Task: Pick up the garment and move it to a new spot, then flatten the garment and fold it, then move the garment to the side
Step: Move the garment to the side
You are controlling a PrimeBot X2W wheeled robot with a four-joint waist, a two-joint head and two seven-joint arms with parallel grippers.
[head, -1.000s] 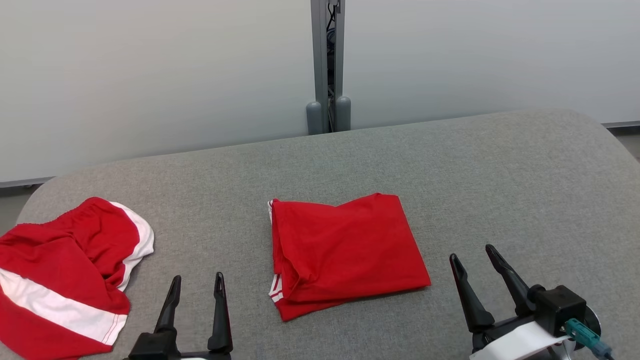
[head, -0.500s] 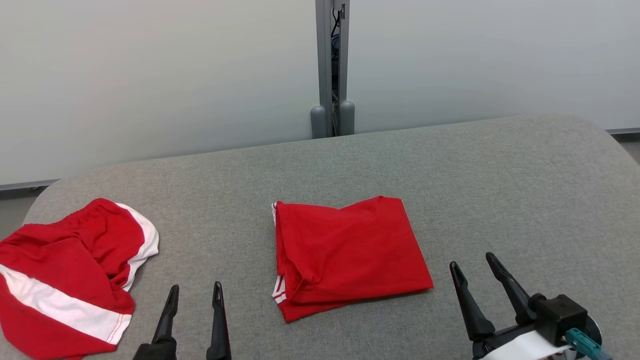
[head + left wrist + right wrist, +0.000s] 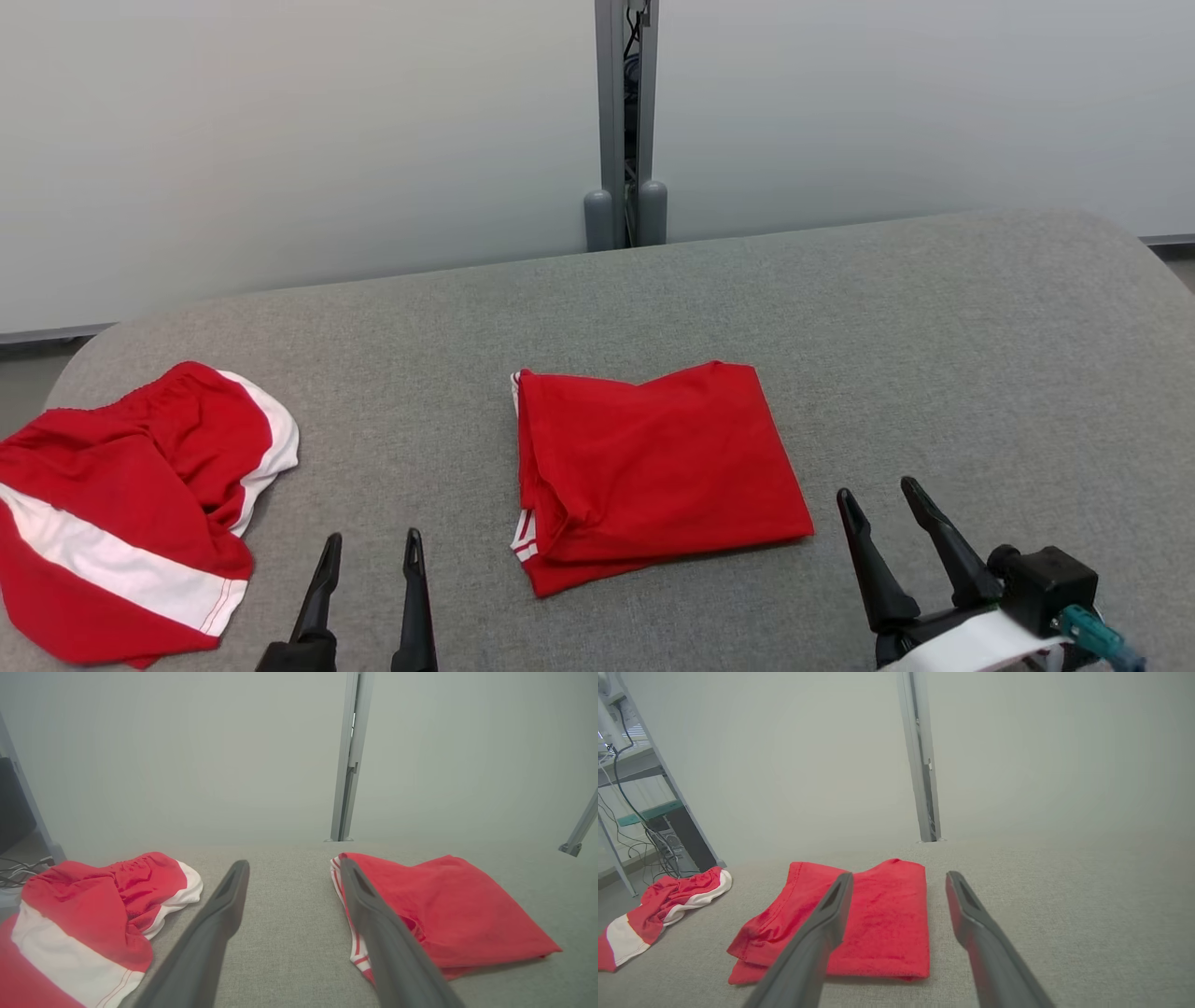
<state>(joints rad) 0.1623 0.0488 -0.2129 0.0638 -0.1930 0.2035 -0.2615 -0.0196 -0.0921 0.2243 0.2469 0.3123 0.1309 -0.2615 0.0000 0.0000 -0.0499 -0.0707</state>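
Note:
A folded red garment [image 3: 653, 467] with thin white stripes at its left edge lies flat in the middle of the grey table [image 3: 934, 355]. It also shows at right in the left wrist view [image 3: 444, 910] and at centre in the right wrist view [image 3: 878, 914]. My left gripper [image 3: 371, 548] stands open near the front edge, left of the garment, with nothing between its fingers. My right gripper [image 3: 878, 498] is open too, just off the garment's front right corner, not touching it. Both wrist views show the fingers [image 3: 219, 919] [image 3: 971, 914] spread apart.
A second red garment with broad white bands [image 3: 131, 513] lies crumpled at the table's left edge. A grey post [image 3: 624, 121] rises behind the table against a pale wall. A rack with cables [image 3: 640, 812] stands off to the left.
The head camera has shifted slightly. My left gripper has drawn back toward the front edge and shows less of itself. The right gripper has sunk a little. The garments lie as before.

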